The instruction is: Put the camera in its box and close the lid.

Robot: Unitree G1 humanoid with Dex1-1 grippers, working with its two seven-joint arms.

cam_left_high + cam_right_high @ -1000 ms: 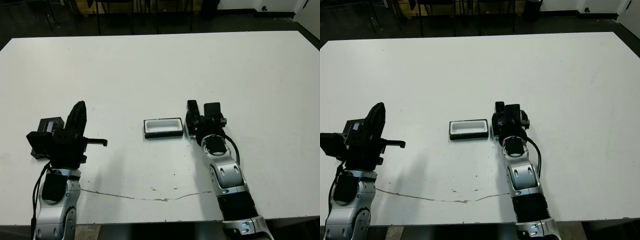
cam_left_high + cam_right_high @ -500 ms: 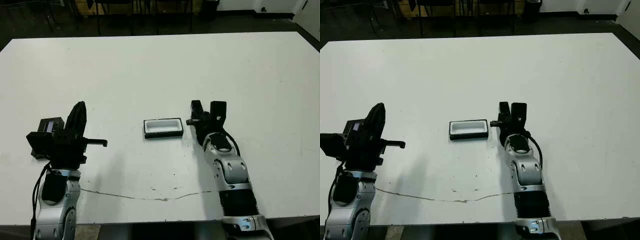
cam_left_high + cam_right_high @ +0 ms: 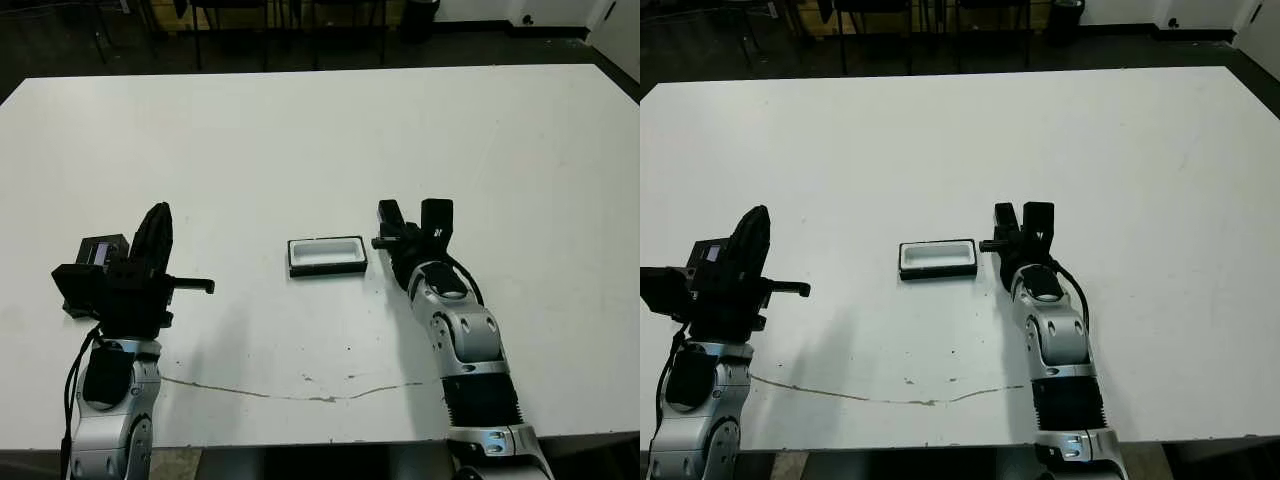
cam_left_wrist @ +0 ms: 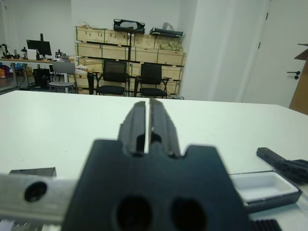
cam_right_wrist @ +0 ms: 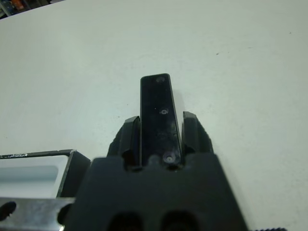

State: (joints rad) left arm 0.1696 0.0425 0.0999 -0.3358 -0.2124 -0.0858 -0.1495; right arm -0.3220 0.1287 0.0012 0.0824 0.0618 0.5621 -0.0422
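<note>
Grasping step, by my reading: camera just gripped, not yet boxed. White table (image 3: 300, 130) holds the box (image 3: 326, 255) at centre, open, white lining bare. Lid (image 3: 93, 270) sits far out on the left side, behind the left gripper (image 4: 147, 120), whose fingers are pressed together on nothing. Right gripper (image 5: 161, 137) is just beside the box's right end, fingers clamped on either side of the camera (image 5: 160, 118), which juts out past the fingertips. Next move likely needs the bar lifted, turned to lie along the box's long axis, brought over the lining, lowered, then released.
</note>
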